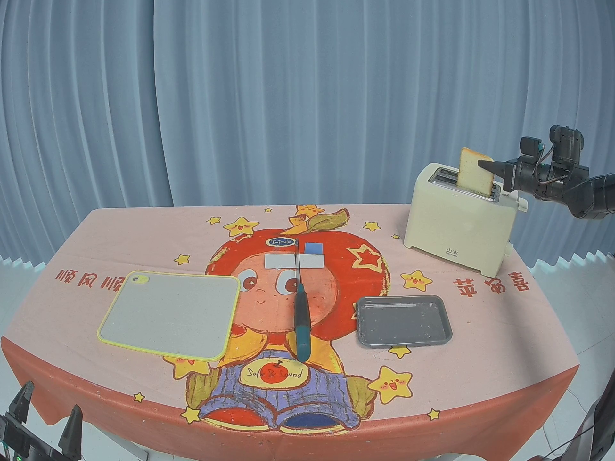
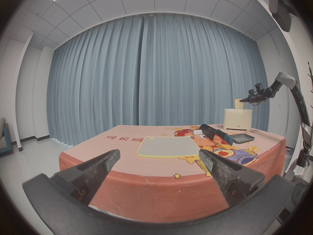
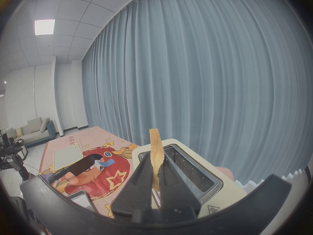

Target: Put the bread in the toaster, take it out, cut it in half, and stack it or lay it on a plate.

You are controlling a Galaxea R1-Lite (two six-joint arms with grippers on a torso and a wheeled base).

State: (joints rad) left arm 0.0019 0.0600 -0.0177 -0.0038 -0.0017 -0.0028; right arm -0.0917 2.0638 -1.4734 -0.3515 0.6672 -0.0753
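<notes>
My right claw (image 3: 156, 161) is pinching the slice of bread (image 1: 475, 171), one finger on each flat side, at the thin side edge nearest me. The slice stands up in the near slot of the toaster (image 1: 458, 225), at the far right of the table (image 1: 512, 328). Its lower part is down in the slot and its top sticks out. Its long way runs up and down, it leans a little, and its flat sides run along the slot. I think the bread is light and soft, and it will squash or crumble if I squeeze hard. So I want a gentle hold on the firm crust, and a straight pull up so it does not catch on the slot. My left claw (image 2: 158, 155) is wide and holds nothing, low by the near left corner of the table. The cutting board (image 1: 170, 314), the knife (image 1: 301, 308) and the gray tray (image 1: 403, 321) sit nearer to me.
</notes>
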